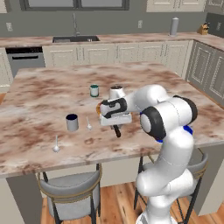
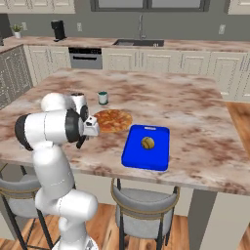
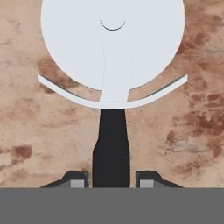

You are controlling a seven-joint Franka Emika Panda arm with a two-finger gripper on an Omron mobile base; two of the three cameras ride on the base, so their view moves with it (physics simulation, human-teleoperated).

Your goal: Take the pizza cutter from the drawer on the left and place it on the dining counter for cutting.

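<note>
The gripper (image 3: 112,177) holds the pizza cutter (image 3: 112,57) by its black handle, which runs up between the two dark fingertips (image 3: 76,178), the jaws drawn narrow on either side of it. In the hand view the pale round wheel spreads wide beyond the handle, with a thin curved guard beneath it, and brown-and-beige marbled stone lies behind the whole tool. In the left base view the gripper (image 1: 116,127) sits low over the dining counter (image 1: 43,100), towards its near edge, and the dark handle of the pizza cutter (image 1: 116,130) projects below the hand against the stone; whether the tool touches the surface cannot be told. On the counter to the left of the hand stand a grey cup with a dark blue inside (image 1: 72,122) and, farther back, a small green-banded cup (image 1: 94,90). Two thin silver spoons lie near the grey cup, one (image 1: 89,124) just beside it and one (image 1: 56,145) nearer the counter edge. In the right base view a pizza (image 2: 113,120) lies flat on the dining counter (image 2: 195,107) just beside the hand, and a blue cutting board (image 2: 145,147) to its right carries a small round yellow-brown item (image 2: 147,143). Grey upholstered stools (image 1: 70,192) stand tucked under the near overhang. A sink (image 1: 75,39) is set into the far worktop.
</note>
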